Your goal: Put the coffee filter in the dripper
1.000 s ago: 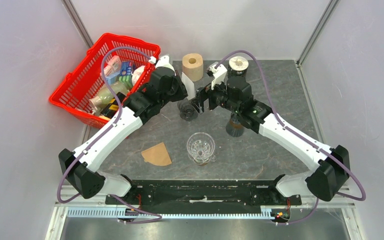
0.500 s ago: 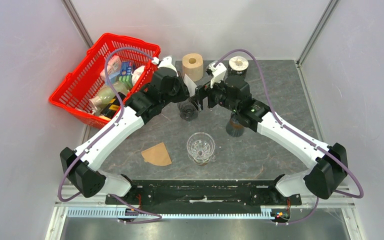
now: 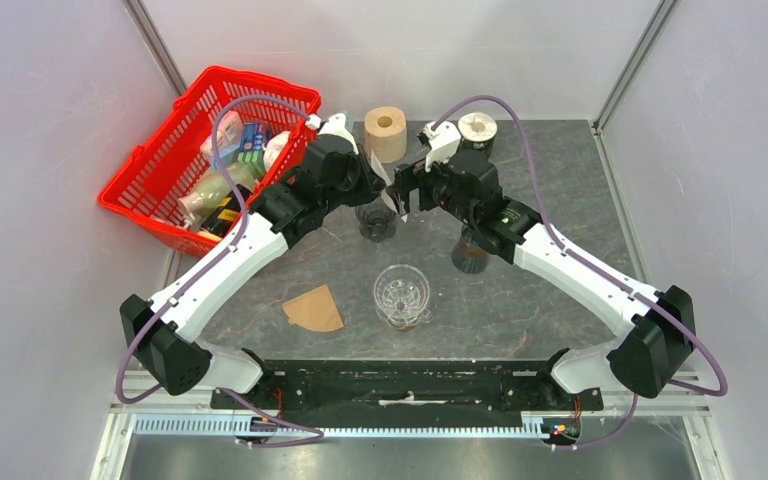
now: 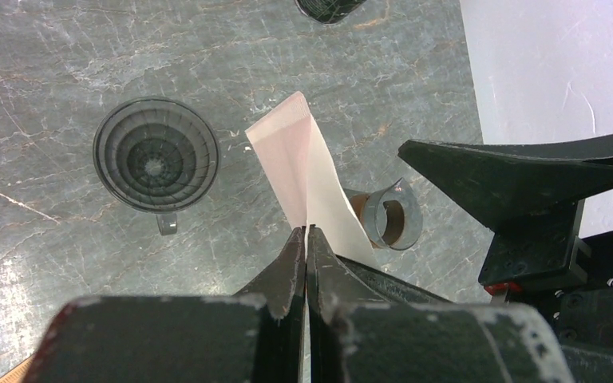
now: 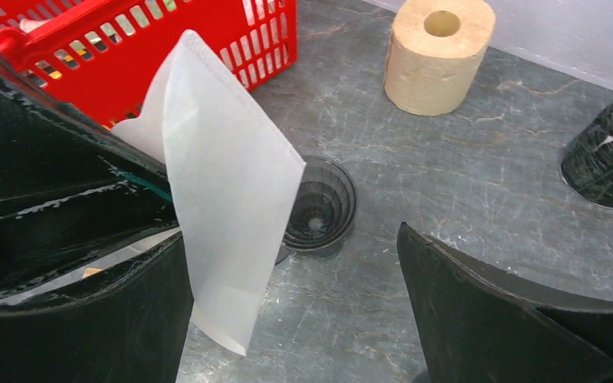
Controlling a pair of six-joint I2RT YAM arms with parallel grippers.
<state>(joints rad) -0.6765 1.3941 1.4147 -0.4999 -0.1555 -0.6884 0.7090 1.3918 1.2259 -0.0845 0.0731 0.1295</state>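
Observation:
My left gripper (image 4: 306,231) is shut on a white paper coffee filter (image 4: 303,171) and holds it in the air, hanging flat. The dark smoked dripper (image 3: 375,220) stands upright on the table just below and in front of both grippers; it shows in the left wrist view (image 4: 156,155) and in the right wrist view (image 5: 319,209). My right gripper (image 5: 291,233) is open, facing the left one. The filter (image 5: 223,199) hangs between its jaws, close to its left finger (image 5: 140,319).
A brown paper filter (image 3: 313,308) lies flat near the front left. A glass server (image 3: 402,295) stands in front of the dripper. A brown cup (image 3: 470,250) is under the right arm. A paper roll (image 3: 385,133), a black can (image 3: 477,130) and a red basket (image 3: 160,170) stand at the back.
The right gripper has shifted a little toward the back of the table. The right gripper has closed in on the held filter, which now hangs between its open jaws.

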